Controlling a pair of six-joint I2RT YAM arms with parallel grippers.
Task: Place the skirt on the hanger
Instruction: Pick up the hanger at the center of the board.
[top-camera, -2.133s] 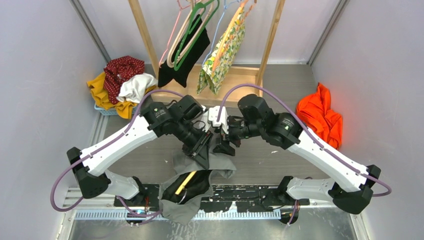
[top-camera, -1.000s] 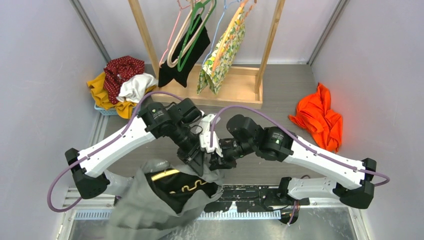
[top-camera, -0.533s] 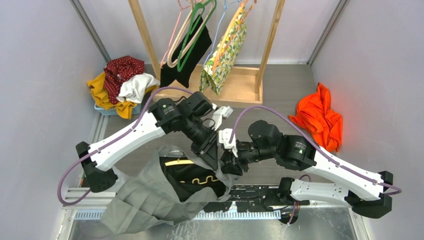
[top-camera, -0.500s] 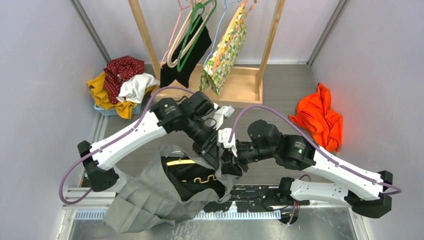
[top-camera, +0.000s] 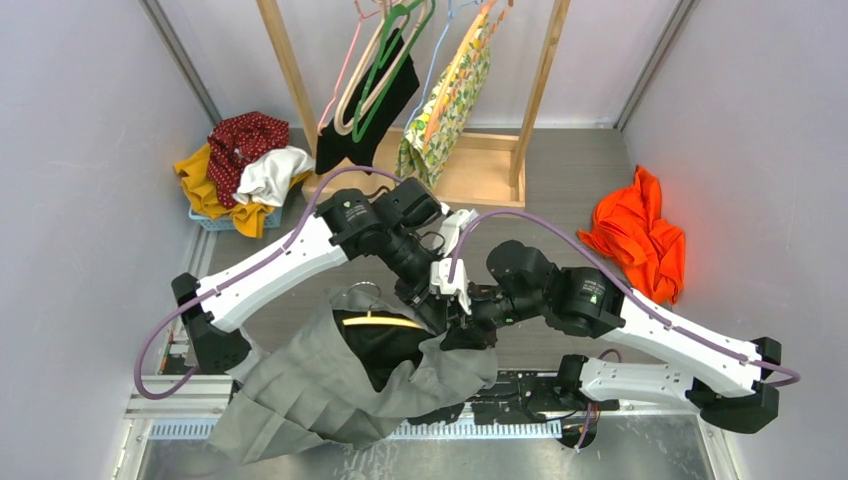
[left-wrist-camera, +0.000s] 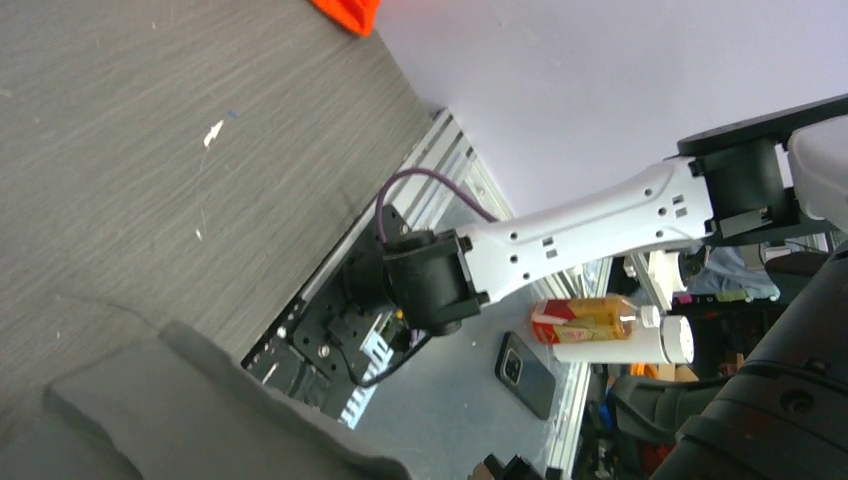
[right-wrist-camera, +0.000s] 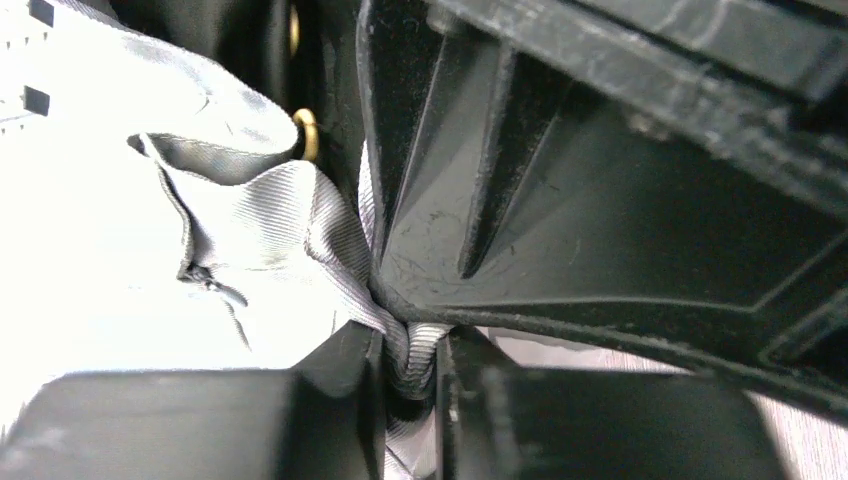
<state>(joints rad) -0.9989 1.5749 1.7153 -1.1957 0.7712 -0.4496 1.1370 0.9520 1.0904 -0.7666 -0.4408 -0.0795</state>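
The right pincer (right-wrist-camera: 410, 378) pinches the grey skirt (top-camera: 320, 390) — the left pincer (top-camera: 432, 306), I cannot tell.

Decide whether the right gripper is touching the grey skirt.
Touching. The right wrist view shows a fold of the grey skirt pinched between the two fingers of the right gripper.

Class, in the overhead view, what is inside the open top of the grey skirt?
In the skirt opening you can see black lining and what looks like a yellow hanger bar. Anything deeper is covered by the grey cloth.
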